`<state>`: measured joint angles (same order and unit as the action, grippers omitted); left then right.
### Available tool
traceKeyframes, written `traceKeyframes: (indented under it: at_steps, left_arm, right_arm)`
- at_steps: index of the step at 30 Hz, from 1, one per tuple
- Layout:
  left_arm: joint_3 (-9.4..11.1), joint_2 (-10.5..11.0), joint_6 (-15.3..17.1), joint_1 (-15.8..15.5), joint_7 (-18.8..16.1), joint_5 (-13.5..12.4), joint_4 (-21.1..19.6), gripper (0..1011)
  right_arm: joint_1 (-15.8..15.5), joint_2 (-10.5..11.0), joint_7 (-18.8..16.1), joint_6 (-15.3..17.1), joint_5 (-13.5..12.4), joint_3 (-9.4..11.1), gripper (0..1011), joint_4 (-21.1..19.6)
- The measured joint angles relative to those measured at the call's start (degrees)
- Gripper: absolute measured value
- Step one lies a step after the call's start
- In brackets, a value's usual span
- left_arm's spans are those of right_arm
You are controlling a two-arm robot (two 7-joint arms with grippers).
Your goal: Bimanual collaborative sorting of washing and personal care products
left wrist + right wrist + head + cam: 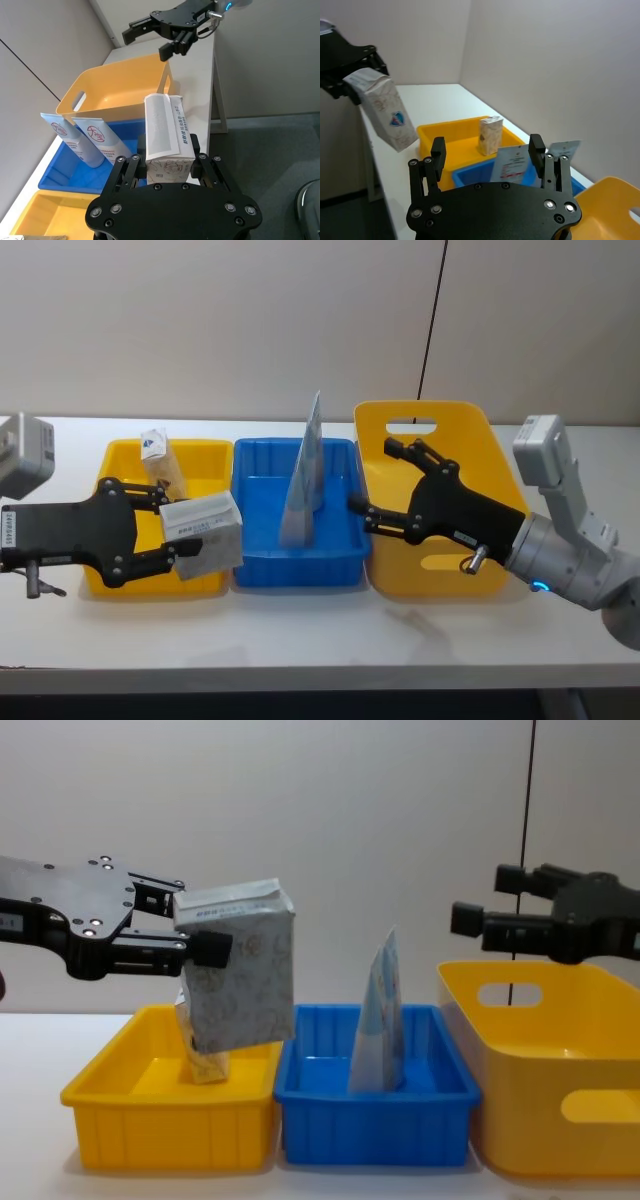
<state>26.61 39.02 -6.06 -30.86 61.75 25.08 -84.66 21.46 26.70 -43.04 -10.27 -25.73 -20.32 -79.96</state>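
My left gripper point(195, 527) is shut on a silver-grey soft pack point(203, 533) and holds it tilted in the air above the small yellow bin point(125, 455). The left wrist view shows the pack point(165, 135) clamped between the fingers point(195, 150). A small tan pack point(155, 455) stands upright in that bin. Two pale blue tapered pouches point(305, 485) stand in the blue bin point(265, 565). Open and empty, my right gripper point(375, 490) hovers over the seam between the blue bin and the large yellow bin point(470, 430), above rim height in the chest view point(488, 900).
The three bins sit side by side on a white table point(320, 630), with a bare strip along its front edge. A wall stands close behind, and a thin dark seam runs down it behind the large bin.
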Motion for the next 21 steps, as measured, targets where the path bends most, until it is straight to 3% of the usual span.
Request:
traceKeyframes:
  at_steps: [21]
  left_arm:
    - [0.0,0.0,0.0,0.0,0.0,0.0,0.0,413]
  right_arm:
    - [7.1,-0.3,-12.9,0.3,-1.9,-6.4,1000,5.6]
